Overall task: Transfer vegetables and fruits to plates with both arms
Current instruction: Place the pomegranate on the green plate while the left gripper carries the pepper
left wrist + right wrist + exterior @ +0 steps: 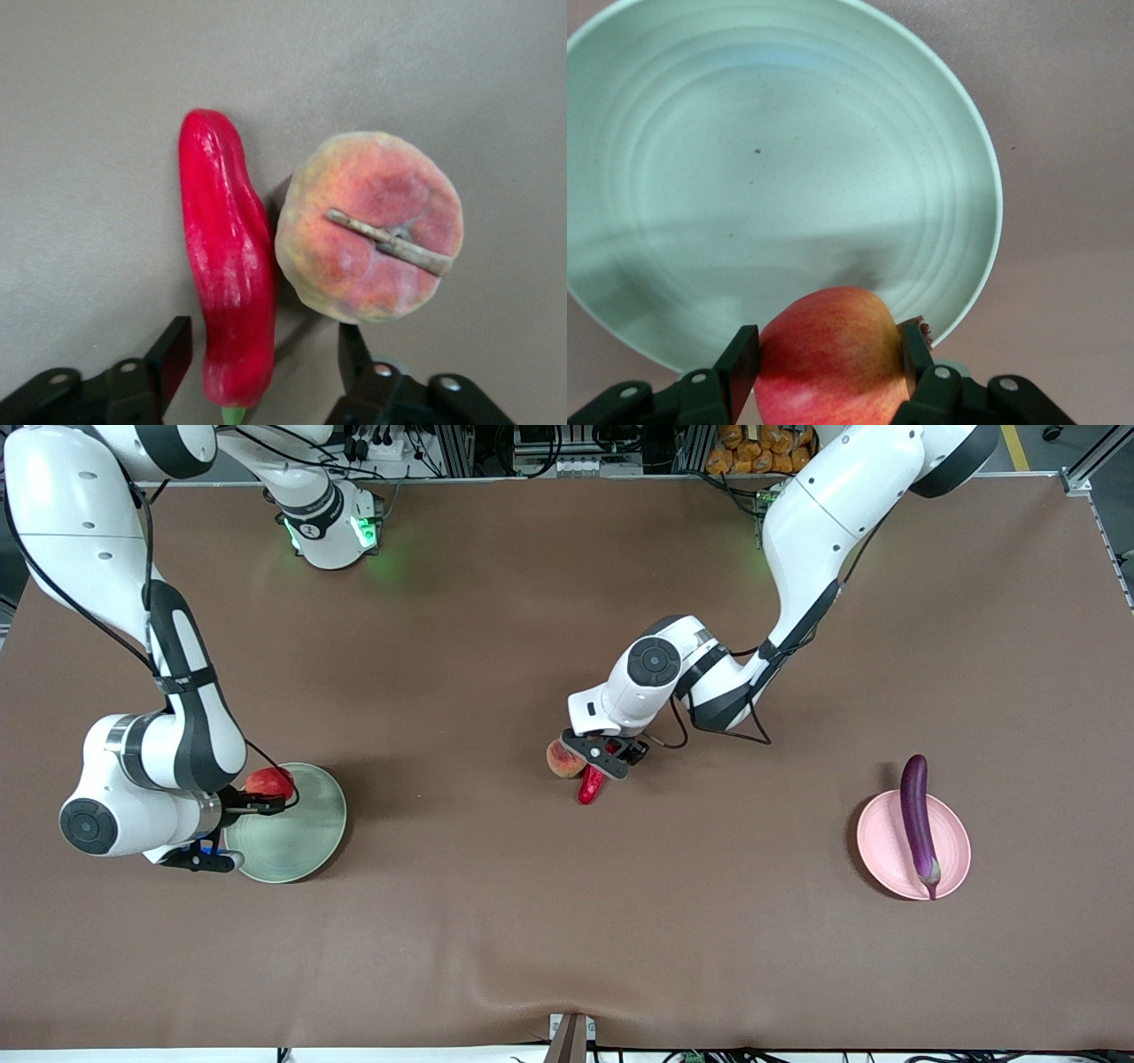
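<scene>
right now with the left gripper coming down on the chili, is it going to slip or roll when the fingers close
Probably slippery: the chili pepper looks glossy and smooth. It tapers, so it may squirt lengthwise from the left gripper. Sideways it has little room on one side, because the peach lies close beside it, and the round peach may get nudged and roll.

Lying side by side mid-bench (pixel 532 921): the chili pepper (pixel 590 786) and the peach (pixel 563 760), the peach sitting at ten o'clock of the chili pepper in the front view. Straddling the chili pepper's stem end, apart: the left gripper (pixel 611 762) fingers (pixel 173 354). Stretching from twelve to six o'clock across the plate at the left arm's end (pixel 877 850): the eggplant (pixel 918 824). Hanging over the eleven o'clock rim of the plate at the right arm's end (pixel 292 841), between the right gripper (pixel 257 802) fingers (pixel 742 359): the apple (pixel 268 782).
</scene>
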You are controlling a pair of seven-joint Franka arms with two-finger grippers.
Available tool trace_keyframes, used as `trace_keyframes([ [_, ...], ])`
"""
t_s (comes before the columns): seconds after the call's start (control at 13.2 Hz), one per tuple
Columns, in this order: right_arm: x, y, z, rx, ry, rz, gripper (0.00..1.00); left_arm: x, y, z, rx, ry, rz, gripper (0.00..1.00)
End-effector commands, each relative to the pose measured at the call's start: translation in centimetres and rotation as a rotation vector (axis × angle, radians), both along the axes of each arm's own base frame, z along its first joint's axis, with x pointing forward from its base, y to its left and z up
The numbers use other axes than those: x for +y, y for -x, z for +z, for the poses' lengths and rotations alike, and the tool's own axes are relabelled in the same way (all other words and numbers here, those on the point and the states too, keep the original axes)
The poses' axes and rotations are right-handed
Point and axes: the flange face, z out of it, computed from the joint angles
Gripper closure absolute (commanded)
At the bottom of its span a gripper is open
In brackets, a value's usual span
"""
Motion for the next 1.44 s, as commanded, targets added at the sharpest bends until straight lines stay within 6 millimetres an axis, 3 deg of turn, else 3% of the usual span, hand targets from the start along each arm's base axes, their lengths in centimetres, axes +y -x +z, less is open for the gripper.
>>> trace_keyframes([
  [0.0, -0.6, -0.1, 0.2, -0.017, 0.01, -0.008, 0.0, -0.4, 0.2, -0.9, -0.028, 0.004, -0.017, 0.4],
  [0.23, -0.1, -0.5, 1.5, -0.033, 0.009, -0.007, 0.0, 0.4, -0.3, -0.8, -0.026, 0.002, 0.001, 1.0],
  [0.3, 0.7, -0.9, 2.6, -0.039, -0.009, -0.01, 0.0, 1.5, -1.2, -0.3, -0.029, -0.004, 0.021, 1.0],
  [0.45, 1.5, -1.7, 5.5, 0.001, -0.09, -0.056, 0.0, 8.3, -5.1, 2.2, -0.028, -0.054, 0.117, 1.0],
  [0.6, 4.1, -1.8, 7.1, 0.028, -0.126, -0.054, 0.0, 14.5, -7.9, 6.0, 0.02, -0.143, 0.213, 1.0],
  [0.76, 8.7, -1.8, 7.7, 0.056, -0.135, -0.203, 0.0, 22.7, -10.9, 8.3, 0.054, -0.21, 0.331, 1.0],
  [0.83, 12.0, -1.5, 7.8, 0.08, -0.12, -0.289, 0.0, 26.9, -12.3, 9.2, 0.056, -0.216, 0.403, 1.0],
  [0.91, 16.1, -0.9, 7.8, 0.095, -0.098, -0.318, 0.0, 29.9, -13.3, 10.2, 0.05, -0.214, 0.46, 1.0],
  [1.06, 22.7, 0.4, 7.7, 0.117, -0.061, -0.392, 0.0, 34.0, -14.9, 12.0, 0.084, -0.239, 0.563, 1.0],
  [1.21, 28.2, 0.5, 8.1, 0.061, -0.1, -0.518, 0.0, 39.4, -15.6, 11.3, 0.128, -0.28, 0.621, 1.0],
  [1.36, 33.4, 1.4, 7.8, 0.026, -0.117, -0.611, 0.0, 42.0, -16.2, 10.8, 0.134, -0.276, 0.658, 1.0],
])
